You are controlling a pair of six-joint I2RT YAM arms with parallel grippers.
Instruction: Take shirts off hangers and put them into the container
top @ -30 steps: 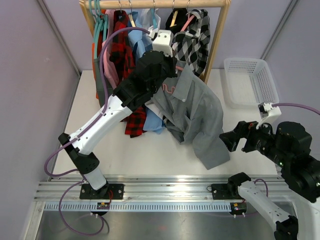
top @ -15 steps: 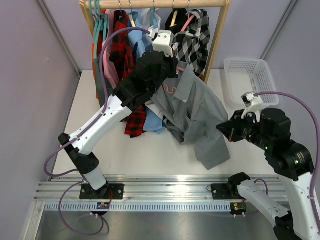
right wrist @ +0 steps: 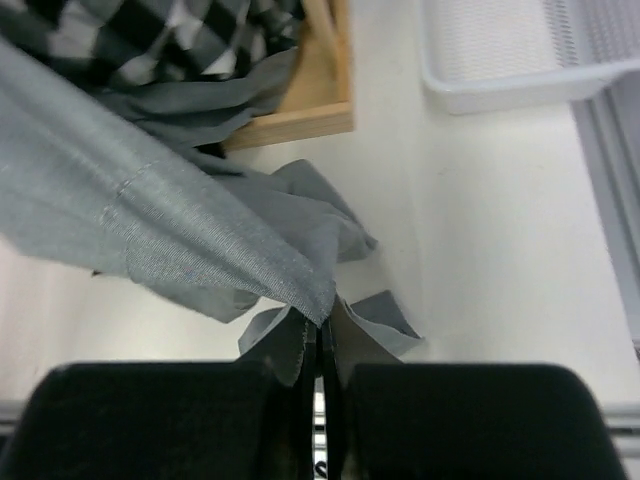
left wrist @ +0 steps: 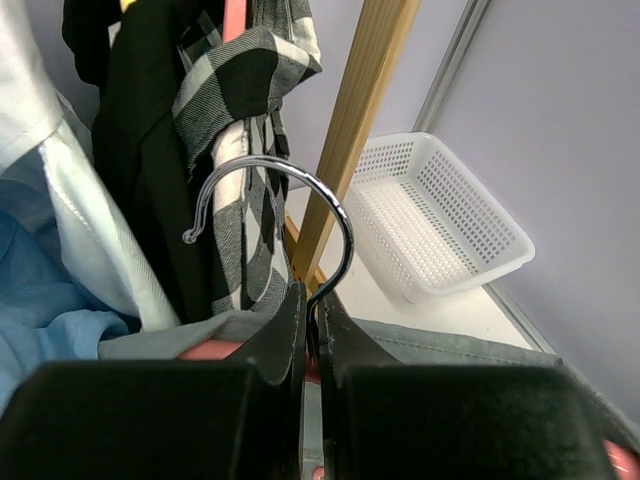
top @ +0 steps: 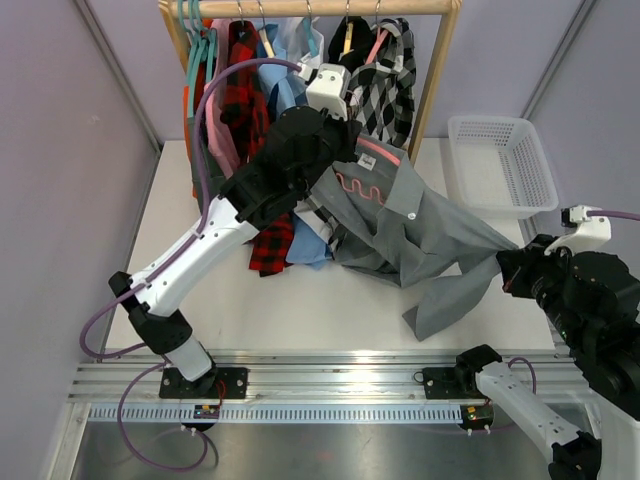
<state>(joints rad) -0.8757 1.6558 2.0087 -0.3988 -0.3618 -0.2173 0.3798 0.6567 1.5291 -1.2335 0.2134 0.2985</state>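
Grey shirt [top: 420, 232] stretched left-to-right, left hand [left wrist: 312, 335] clamped on pink hanger [top: 376, 153], right hand [right wrist: 320, 332] pinching its right end

We see a white bench [top: 300, 300] with a wooden rail frame [top: 432, 85] standing at its far edge. A white lattice basket [top: 500, 210] sits to the right of the frame's right post, near it but apart. The lower folds of a grey shirt [top: 420, 235] lie crumpled on the bench in front of that post, clear of the basket.
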